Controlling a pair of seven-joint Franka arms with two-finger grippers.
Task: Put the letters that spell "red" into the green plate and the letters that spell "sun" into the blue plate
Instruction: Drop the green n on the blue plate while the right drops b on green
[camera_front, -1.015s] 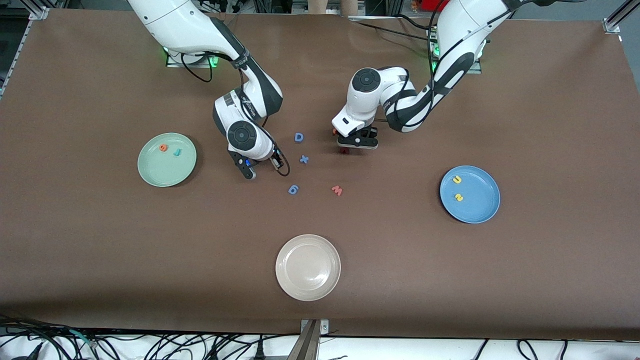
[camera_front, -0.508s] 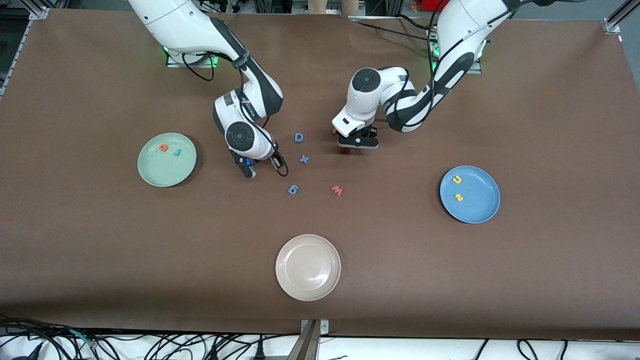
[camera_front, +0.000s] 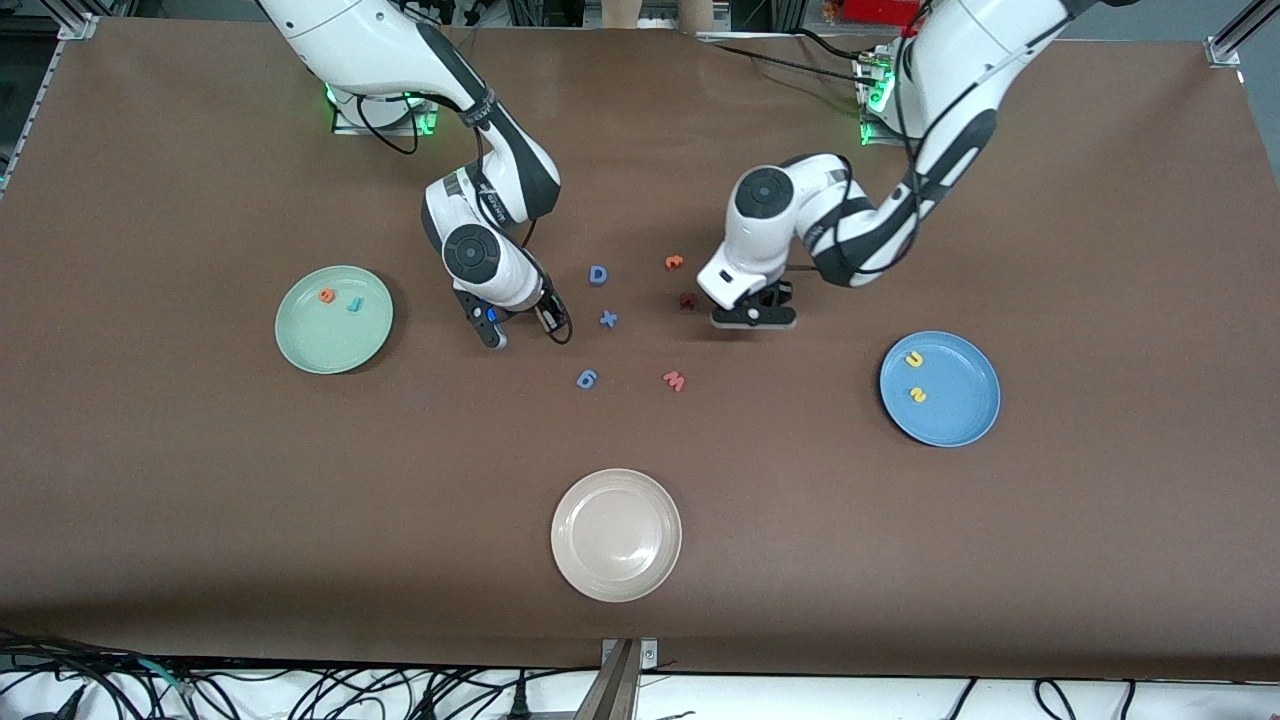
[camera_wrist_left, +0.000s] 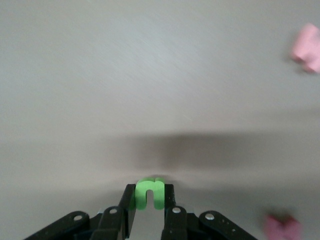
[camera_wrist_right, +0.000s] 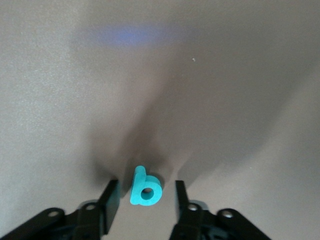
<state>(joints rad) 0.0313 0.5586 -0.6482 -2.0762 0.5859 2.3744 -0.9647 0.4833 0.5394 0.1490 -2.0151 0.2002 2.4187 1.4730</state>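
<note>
The green "n" (camera_wrist_left: 148, 194) is pinched upright in my left gripper (camera_wrist_left: 148, 198), which is shut on it just above the table. In the front view my left gripper (camera_front: 754, 317) is beside the dark red letter (camera_front: 687, 299). The teal "d" (camera_wrist_right: 145, 187) lies flat on the table between the fingers of my right gripper (camera_wrist_right: 146, 193), which stands open with a gap on each side. My right gripper (camera_front: 492, 328) is low beside the green plate (camera_front: 330, 346), which holds the orange "e" (camera_front: 326, 295) and the teal "r" (camera_front: 354, 304). The blue plate (camera_front: 955, 415) holds the yellow "u" (camera_front: 914, 359) and the yellow "s" (camera_front: 917, 394).
Loose letters lie between the two grippers: a blue D (camera_front: 598, 275), a blue x (camera_front: 608, 319), a blue 6 (camera_front: 587, 378), a pink w (camera_front: 674, 380) and an orange letter (camera_front: 675, 262). A cream-white plate (camera_front: 616, 535) sits nearer the front camera.
My left gripper has moved off the orange and dark red letters toward the blue plate, uncovering both. My right gripper has hardly moved.
</note>
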